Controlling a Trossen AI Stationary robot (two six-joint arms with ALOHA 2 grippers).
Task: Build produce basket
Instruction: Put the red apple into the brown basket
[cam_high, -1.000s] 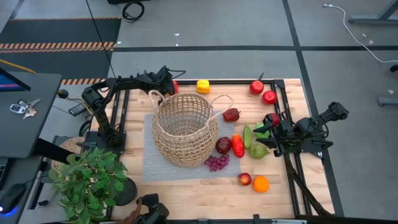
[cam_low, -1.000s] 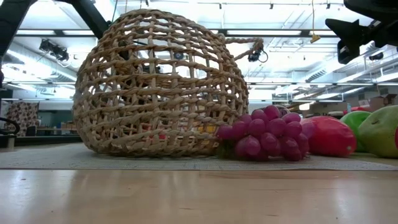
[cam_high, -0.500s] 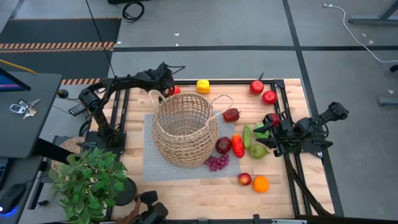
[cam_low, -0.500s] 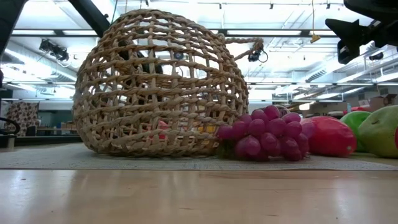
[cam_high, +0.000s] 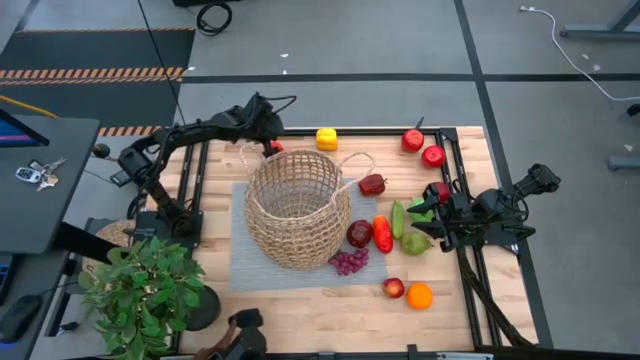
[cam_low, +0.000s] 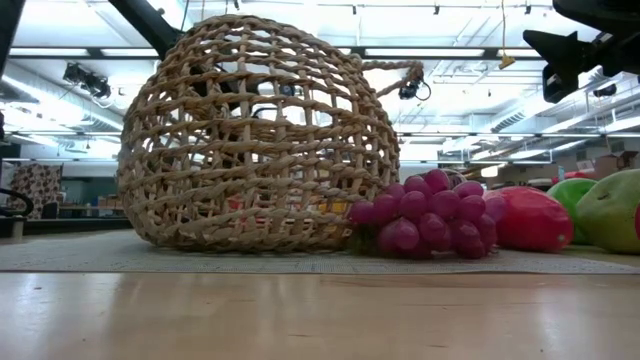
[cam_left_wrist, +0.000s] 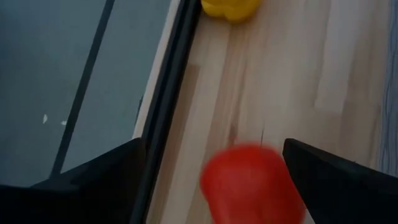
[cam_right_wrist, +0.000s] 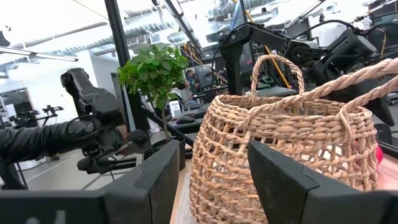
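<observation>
Overhead, the left gripper (cam_high: 274, 135) is being held wide over a red fruit (cam_left_wrist: 252, 183) at the table's (cam_high: 300, 305) twelve-o'clock edge; the right gripper (cam_high: 425, 222) is being kept narrow, empty, beside the pears (cam_high: 408, 230).

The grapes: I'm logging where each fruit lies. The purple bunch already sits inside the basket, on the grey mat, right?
Not inside. The grapes lie on the grey mat outside the basket, against its base on the side towards the red chili. The high view shows this, and the low view shows the bunch beside the wicker wall.

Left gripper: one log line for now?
left gripper: open, over red fruit at far edge | right gripper: waits by pears | basket: nothing seen in it
</observation>
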